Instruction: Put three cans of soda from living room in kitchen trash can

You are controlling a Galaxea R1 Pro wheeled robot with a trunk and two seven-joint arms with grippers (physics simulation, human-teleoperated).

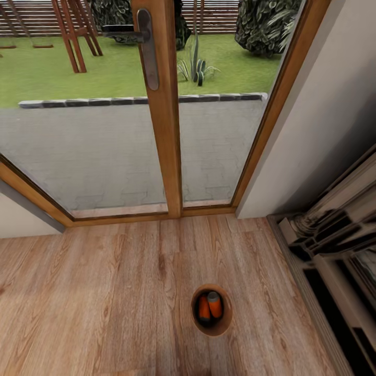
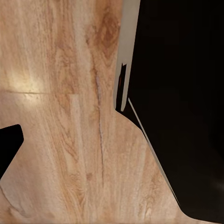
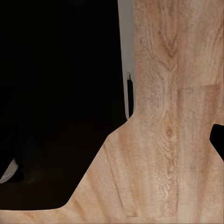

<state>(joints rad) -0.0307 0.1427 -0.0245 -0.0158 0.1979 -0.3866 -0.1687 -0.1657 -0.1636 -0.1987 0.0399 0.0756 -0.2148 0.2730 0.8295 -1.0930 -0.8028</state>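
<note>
- Fingers: neither wrist view shows them clearly, so their state cannot be determined; both views look down on wood floor (image 2: 60,140) beside a black body panel (image 2: 182,102).
- Trash can (image 1: 225,322): stands upright on the floor, near the fireplace surround (image 1: 334,245).
- Contents: two orange soda cans (image 1: 209,307) lie side by side inside.
- Room: wood-framed glass doors (image 1: 166,125) face a paved patio (image 1: 94,151) and lawn.

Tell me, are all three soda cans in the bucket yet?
Not that I can see. Two orange soda cans already sit inside the trash can on the wood floor, by the glass doors. Whether the dark blue can is in there too, I cannot tell. Nothing is being carried right now. The trash can stands by the garden doors, not by kitchen cabinets, so it probably has to reach the kitchen.
</note>
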